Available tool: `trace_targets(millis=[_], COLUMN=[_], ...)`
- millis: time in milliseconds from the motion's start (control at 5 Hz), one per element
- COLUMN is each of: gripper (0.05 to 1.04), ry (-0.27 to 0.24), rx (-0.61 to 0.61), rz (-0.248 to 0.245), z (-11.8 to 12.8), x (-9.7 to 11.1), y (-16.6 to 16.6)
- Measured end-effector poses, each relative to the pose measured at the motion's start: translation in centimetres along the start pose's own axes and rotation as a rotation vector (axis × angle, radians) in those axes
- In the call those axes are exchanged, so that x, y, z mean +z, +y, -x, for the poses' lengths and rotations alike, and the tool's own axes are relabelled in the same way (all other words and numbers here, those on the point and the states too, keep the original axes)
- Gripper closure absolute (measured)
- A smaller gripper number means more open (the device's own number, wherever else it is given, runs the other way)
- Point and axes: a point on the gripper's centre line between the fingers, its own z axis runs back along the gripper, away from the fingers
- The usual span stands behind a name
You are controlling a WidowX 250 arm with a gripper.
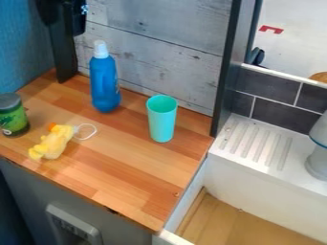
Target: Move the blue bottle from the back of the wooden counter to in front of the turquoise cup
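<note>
At the upper left, in front of the dark post, hang black parts of the arm and gripper [78,20], above the counter's back left corner and apart from the objects. The blue bottle [104,83] with a white cap stands upright by the grey plank wall and is nearest to them. To its right a turquoise cup [162,119] stands upright, its mouth facing up. A yellow plush toy [53,142] with a white loop lies at the left. Beside it, at the left edge, is a green jar [12,116] with a dark lid.
The wooden counter [131,165] ends at a front edge and a right edge. Beyond a dark post [225,72] are a white ridged ledge [258,143], a grey-white object [317,160] and a lower wooden surface [220,225]. Dark tiles stand behind the ledge.
</note>
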Motion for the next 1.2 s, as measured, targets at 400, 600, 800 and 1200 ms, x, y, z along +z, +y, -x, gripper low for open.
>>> trace_targets(millis=[400,600,800,1200], gripper=[0.08,0.08,0.08,0.08], ry=[-0.016,-0.04,-0.023,0.005], rx=[-0.126,-0.26,-0.289,-0.308], rz=[0.046,0.06,0.067,0.095], z=[-1.4,-2.9,-3.7,-4.5], x=[-1.2,-0.9,-1.8,-3.6], y=[-0.1,0.4,0.9,1.1])
